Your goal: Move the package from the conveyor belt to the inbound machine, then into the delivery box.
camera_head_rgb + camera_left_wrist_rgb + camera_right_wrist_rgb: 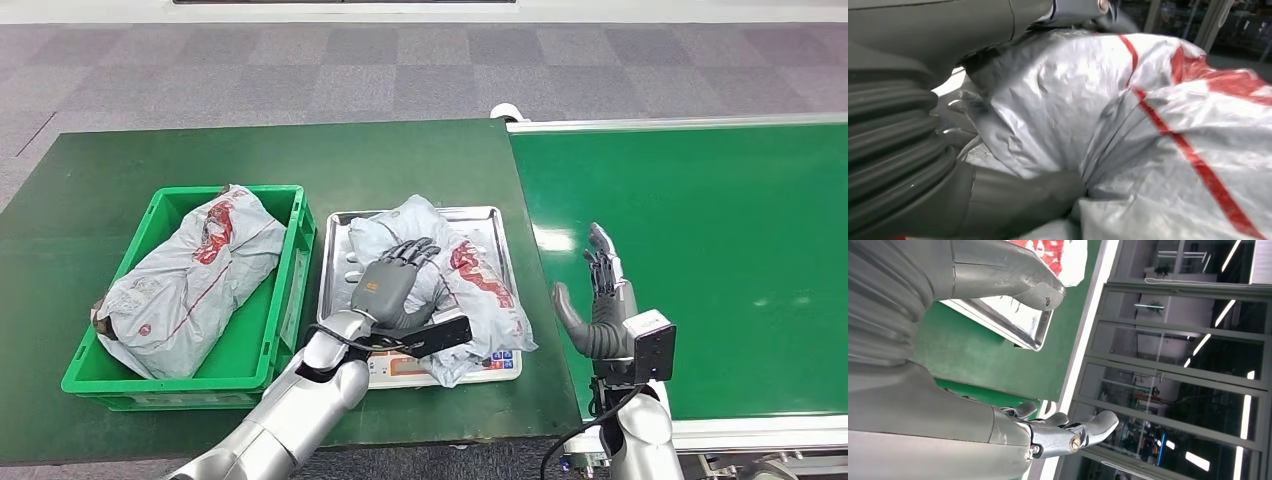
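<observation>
Crumpled grey package [470,285] — red print — under left hand [392,285]

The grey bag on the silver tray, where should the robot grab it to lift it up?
Probably around its middle, from above. The grey bag lies flat and floppy across the silver tray, so gripping one end would let the rest sag. The left hand is already on its middle, thumb pressed into a bunched fold, which gives soft plastic something to grip.

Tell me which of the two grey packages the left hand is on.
The grey package lying on the metal tray, between the crate and the conveyor belt. The left hand rests on top of it. The other package lies untouched in the green crate.
</observation>
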`<state>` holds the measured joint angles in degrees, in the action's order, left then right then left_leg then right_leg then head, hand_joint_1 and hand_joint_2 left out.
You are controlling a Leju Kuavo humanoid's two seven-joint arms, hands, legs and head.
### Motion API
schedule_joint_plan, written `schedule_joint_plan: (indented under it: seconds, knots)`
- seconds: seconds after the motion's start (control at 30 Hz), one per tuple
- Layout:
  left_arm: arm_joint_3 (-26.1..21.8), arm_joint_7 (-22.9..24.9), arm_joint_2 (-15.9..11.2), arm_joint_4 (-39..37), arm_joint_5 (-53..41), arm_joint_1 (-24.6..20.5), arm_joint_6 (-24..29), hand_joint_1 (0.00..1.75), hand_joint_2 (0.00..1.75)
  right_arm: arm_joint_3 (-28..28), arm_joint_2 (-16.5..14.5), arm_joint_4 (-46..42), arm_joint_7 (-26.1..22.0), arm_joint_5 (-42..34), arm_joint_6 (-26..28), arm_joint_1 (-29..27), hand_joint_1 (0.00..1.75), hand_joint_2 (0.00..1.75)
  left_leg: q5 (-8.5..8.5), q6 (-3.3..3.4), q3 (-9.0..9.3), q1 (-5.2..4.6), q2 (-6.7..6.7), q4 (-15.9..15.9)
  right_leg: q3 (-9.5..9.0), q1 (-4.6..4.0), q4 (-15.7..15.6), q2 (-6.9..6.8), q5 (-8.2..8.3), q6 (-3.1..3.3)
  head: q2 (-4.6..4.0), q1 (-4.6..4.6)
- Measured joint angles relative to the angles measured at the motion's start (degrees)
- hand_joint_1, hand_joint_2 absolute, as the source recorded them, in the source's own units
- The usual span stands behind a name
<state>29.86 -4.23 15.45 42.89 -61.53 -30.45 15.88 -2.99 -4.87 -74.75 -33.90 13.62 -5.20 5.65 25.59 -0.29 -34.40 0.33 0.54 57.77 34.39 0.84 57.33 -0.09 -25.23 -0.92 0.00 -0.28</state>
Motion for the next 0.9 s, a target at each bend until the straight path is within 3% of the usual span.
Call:
schedule_joint_plan:
  seconds: [0.13,0.4,0.57,0.77,0.9]
  knots:
    - [-0.68,-1.41,-0.04,1.32,1.0,0.99,1.47,1.75,1.75,0.0,-0.02,0.01,0.01,0.02,0.0,0.01,0.0,1.75,0.0,0.0,-0.01,0.0,0.0,0.0,0.01,0.0,0.0,0.0,0.0,0.0,0.0,0.0]
    - [-2.78,-6.93,-0.04,6.69,6.59,4.61,10.47,1.75,1.75,0.0,-0.02,0.02,-0.05,-0.87,0.95,0.12,0.0,1.75,0.01,-0.02,-0.12,0.0,-0.01,0.0,0.15,-0.01,0.01,0.03,-0.01,0.01,0.0,0.0]
    - [-3.98,-9.97,-0.09,9.55,11.22,6.53,13.29,1.75,1.75,0.0,-0.02,0.02,-0.2,-1.75,1.46,0.21,0.0,1.75,0.04,-0.03,-0.2,0.0,-0.01,0.0,0.24,-0.01,0.01,0.03,-0.04,0.04,0.0,0.01]
    - [-5.62,-24.1,-0.04,14.41,25.65,9.4,21.23,1.75,1.75,0.0,-0.09,0.04,-0.5,-2.43,2.11,0.28,0.0,1.75,0.05,-0.03,-0.26,0.0,-0.01,0.0,0.28,-0.01,0.02,0.03,-0.05,0.03,0.0,-0.01]
    - [-9.75,-34.12,0.94,20.35,30.65,11.56,23.89,1.75,1.75,0.0,-0.14,0.32,-1.11,-2.93,2.38,0.54,0.0,1.75,0.06,-0.03,-0.27,0.0,-0.01,0.0,0.3,-0.01,0.02,0.03,-0.06,0.02,0.0,0.01]
